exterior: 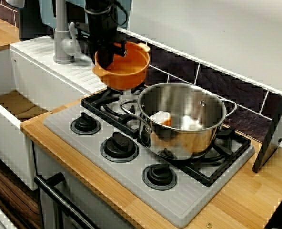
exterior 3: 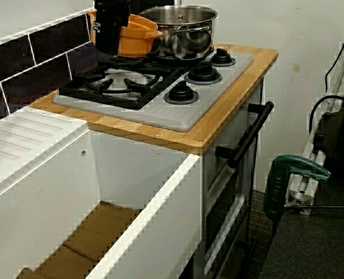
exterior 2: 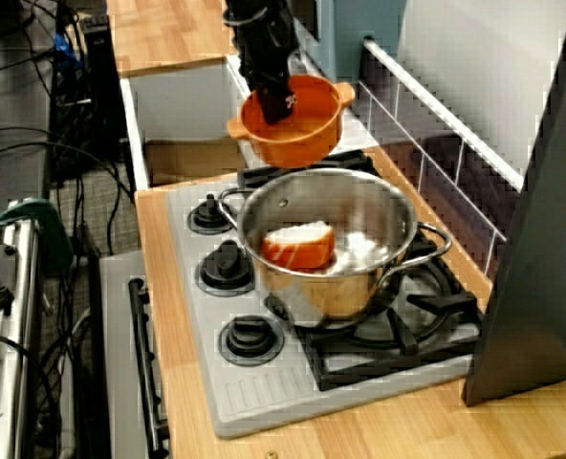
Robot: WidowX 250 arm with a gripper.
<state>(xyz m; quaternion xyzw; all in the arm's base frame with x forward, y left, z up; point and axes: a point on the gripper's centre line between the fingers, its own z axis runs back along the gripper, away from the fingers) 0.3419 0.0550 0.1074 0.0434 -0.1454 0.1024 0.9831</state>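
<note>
Black gripper point(exterior: 106, 53) comes down from 12 o'clock, fingers clamped on the far-left rim of the round orange plastic pot point(exterior: 127, 67). The pot hangs clear of the black iron grate point(exterior: 105, 106) at the back burner. From the fingers its bowl lies toward 4 o'clock in the side view, and its two lug handles run 2 to 8 o'clock. The shiny steel pot point(exterior: 184, 121) sits at 4 o'clock, close but apart. Count: one orange pot, one steel pot (one orange-and-white chunk point(exterior 2: 299, 245) inside), three black round knobs point(exterior: 119, 146)
</note>
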